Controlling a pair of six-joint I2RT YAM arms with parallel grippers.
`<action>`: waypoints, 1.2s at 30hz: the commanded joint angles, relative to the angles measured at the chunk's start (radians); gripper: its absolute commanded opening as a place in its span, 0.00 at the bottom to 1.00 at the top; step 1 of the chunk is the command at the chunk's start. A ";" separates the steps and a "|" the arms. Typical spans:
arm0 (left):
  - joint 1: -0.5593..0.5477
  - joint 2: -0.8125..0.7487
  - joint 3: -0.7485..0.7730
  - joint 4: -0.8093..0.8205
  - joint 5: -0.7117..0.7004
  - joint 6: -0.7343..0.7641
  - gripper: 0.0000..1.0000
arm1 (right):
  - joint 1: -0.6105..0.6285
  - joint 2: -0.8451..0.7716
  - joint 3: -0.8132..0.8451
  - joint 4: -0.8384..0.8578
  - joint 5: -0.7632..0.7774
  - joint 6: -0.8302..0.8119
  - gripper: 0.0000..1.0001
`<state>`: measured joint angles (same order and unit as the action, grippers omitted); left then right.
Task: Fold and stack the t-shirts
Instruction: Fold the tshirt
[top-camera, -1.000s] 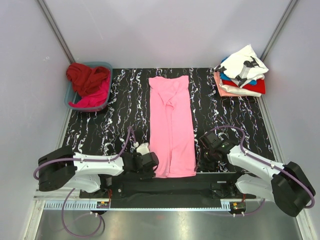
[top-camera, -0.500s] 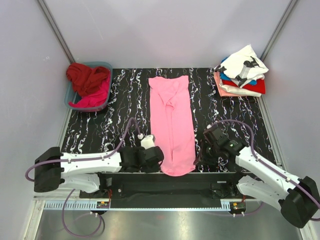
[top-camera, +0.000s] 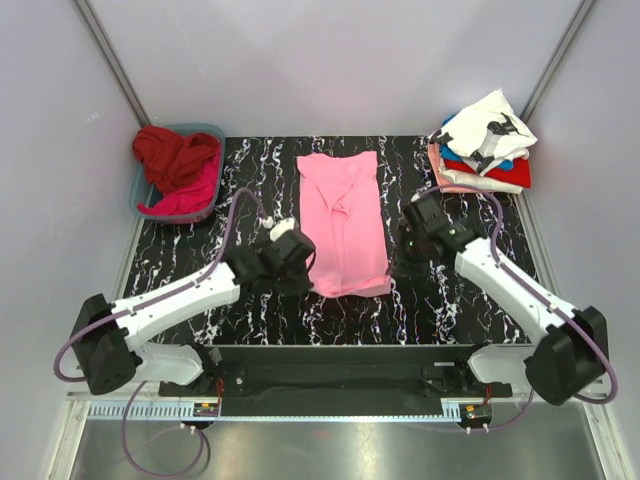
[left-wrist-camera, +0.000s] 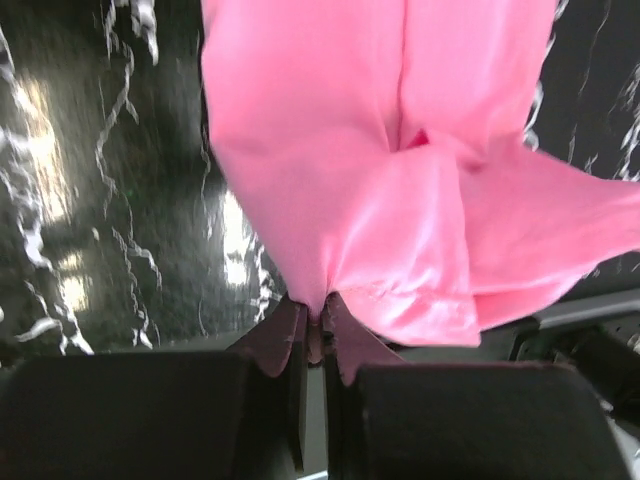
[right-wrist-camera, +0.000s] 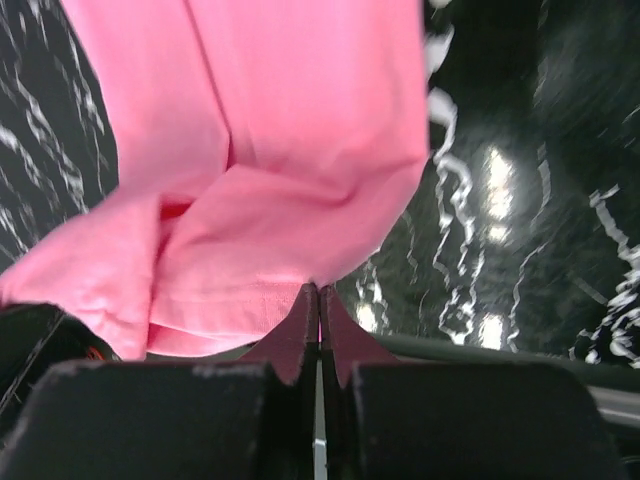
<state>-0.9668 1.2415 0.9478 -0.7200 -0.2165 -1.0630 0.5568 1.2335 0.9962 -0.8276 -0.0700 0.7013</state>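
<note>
Both sets of jaws are pinched shut on the hem of the pink t-shirt (top-camera: 345, 210), the left gripper (top-camera: 309, 274) at one corner and the right gripper (top-camera: 394, 270) at the other. Ahead of the jaws the shirt runs lengthwise away across the table (top-camera: 240, 190). Both arms are equally near, so I'd judge the fold goes straight forward.

Black rectangular counter (top-camera: 200, 270) with white marbled veining.
- Centre: long light pink cloth t-shirt (top-camera: 345, 215), far part flat on the surface, near end lifted off it.
- Far left corner: blue-grey plastic basket (top-camera: 136, 196).
- Far right corner: stack of folded t-shirts (top-camera: 485, 150), with the salmon t-shirt (top-camera: 442, 170) lowest, against the surface.
</note>
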 joint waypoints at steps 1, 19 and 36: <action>0.071 0.065 0.124 -0.002 0.052 0.153 0.06 | -0.083 0.075 0.129 0.019 0.016 -0.101 0.00; 0.350 0.449 0.476 -0.055 0.195 0.377 0.07 | -0.235 0.507 0.525 -0.001 -0.040 -0.269 0.00; 0.431 0.665 0.591 -0.042 0.249 0.446 0.16 | -0.276 0.764 0.697 -0.030 -0.067 -0.281 0.00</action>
<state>-0.5594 1.8915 1.4826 -0.7647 0.0048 -0.6529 0.2928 1.9602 1.6314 -0.8455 -0.1261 0.4427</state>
